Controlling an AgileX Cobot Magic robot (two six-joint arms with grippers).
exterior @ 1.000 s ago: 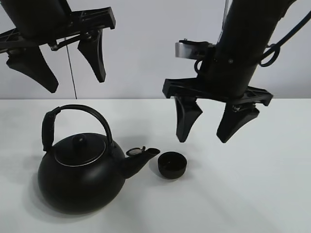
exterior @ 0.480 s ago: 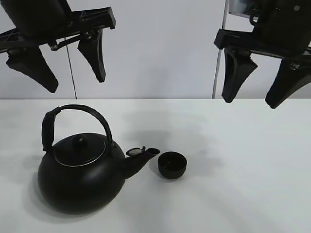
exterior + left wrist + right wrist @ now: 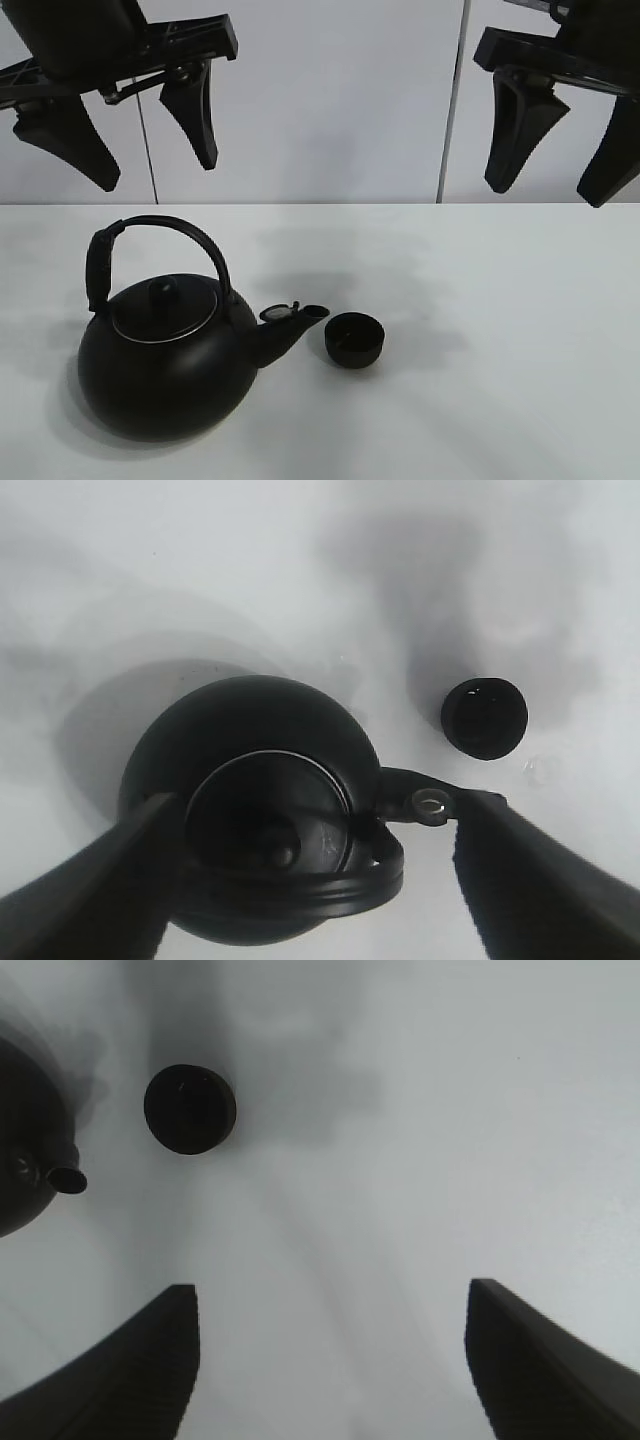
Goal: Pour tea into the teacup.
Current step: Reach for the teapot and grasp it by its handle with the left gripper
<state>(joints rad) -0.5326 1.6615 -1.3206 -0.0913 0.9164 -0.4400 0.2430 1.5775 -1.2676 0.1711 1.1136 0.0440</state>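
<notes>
The small black teacup (image 3: 354, 339) stands on the white table just right of the kettle's spout (image 3: 296, 318). The big round black kettle (image 3: 170, 360) sits at the front left, its arched handle (image 3: 160, 235) upright. My left gripper (image 3: 140, 160) hangs open high above the kettle. My right gripper (image 3: 560, 170) hangs open high at the upper right, far above the table. The left wrist view looks down on the kettle (image 3: 260, 800) and the teacup (image 3: 484, 717). In the right wrist view the teacup (image 3: 190, 1109) shows far below the open fingers (image 3: 150, 1360).
The white table (image 3: 500, 300) stretches right of the cup. A pale wall with two vertical seams (image 3: 451, 100) stands behind it.
My right gripper has risen from just above the teacup and moved right to the upper right corner. The left gripper, kettle and teacup have stayed put.
</notes>
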